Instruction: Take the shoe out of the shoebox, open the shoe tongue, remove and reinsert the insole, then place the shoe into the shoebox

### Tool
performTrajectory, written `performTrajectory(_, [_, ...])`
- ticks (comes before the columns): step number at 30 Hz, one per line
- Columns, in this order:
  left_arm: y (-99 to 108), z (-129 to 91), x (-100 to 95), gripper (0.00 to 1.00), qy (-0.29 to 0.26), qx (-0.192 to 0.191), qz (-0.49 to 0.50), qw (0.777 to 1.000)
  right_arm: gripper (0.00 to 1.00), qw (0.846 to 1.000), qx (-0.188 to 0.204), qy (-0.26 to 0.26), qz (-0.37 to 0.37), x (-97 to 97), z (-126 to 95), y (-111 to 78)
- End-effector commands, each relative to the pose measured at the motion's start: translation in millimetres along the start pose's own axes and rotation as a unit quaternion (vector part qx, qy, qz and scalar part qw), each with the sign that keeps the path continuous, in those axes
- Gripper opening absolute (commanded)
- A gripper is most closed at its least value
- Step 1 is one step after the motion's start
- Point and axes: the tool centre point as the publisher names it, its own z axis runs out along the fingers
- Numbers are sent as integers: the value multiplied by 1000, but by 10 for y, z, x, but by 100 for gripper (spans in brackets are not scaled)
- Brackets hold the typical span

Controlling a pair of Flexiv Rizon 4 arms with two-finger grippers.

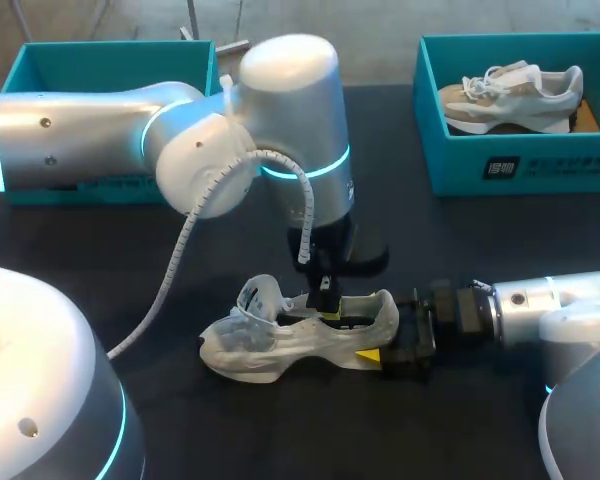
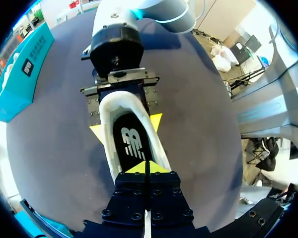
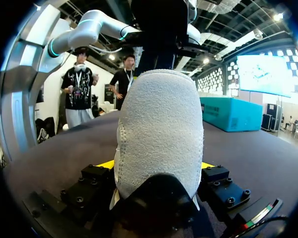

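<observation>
Head view: the pale shoe (image 1: 280, 345) lies on the dark worktop (image 1: 130, 260), its heel clamped by the right gripper (image 1: 368, 338) fingers.
Left wrist view: the left gripper (image 2: 146, 167), fingers pressed together, is above the black insole (image 2: 131, 144), which carries a white logo (image 2: 132, 143).
Right wrist view: the heel is wedged between the fingers.

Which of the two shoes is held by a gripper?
The shoe on the table: the right gripper clamps its heel. The other shoe lies in the right box, untouched.
</observation>
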Motion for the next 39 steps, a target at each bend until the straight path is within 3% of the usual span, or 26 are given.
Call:
performTrajectory(1, [-3, 105, -72, 0, 11, -3, -7, 1000, 0, 1000, 2, -1, 0, 6, 24, 2])
performTrajectory(21, [322, 325, 197, 0, 70, -13, -15, 997, 0, 1000, 2, -1, 0, 6, 24, 2])
performTrajectory(37, [273, 487, 242, 0, 83, -20, -17, 996, 0, 1000, 2, -1, 0, 6, 24, 2])
performTrajectory(38, [271, 495, 241, 1, 81, -21, -18, 996, 0, 1000, 2, -1, 0, 6, 24, 2])
performTrajectory(39, [270, 503, 239, 13, 80, -21, -19, 996, 0, 1000, 2, -1, 0, 6, 24, 2])
